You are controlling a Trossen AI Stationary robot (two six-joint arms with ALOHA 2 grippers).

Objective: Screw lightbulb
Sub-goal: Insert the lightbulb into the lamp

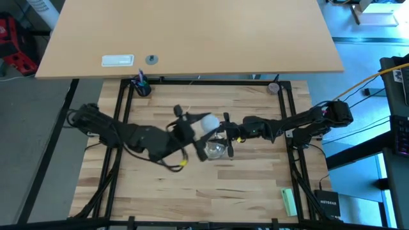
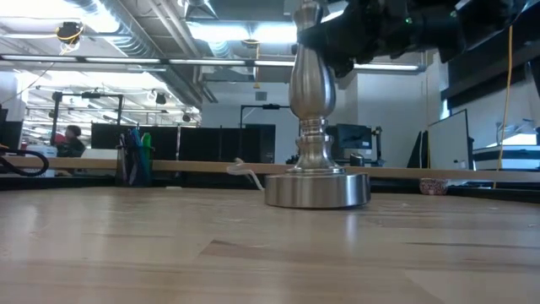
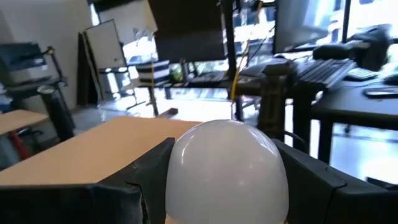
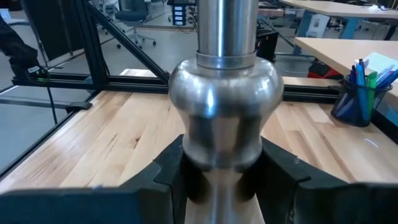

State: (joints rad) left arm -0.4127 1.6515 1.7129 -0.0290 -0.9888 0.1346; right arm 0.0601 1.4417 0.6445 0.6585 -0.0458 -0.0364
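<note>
Left gripper (image 1: pixel 192 128): clenched on the lightbulb (image 1: pixel 206 122), globe between its fingers (image 3: pixel 146 168).
Lightbulb: held above the table (image 1: pixel 255 185), over the lamp stand (image 2: pixel 315 127).
Right gripper (image 1: pixel 225 134): clamps the stand's stem.

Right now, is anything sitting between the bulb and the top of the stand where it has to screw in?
Nothing visible does. The left gripper holds the lightbulb above the stand, which the right gripper clamps by its neck. The socket top itself is out of view.
</note>
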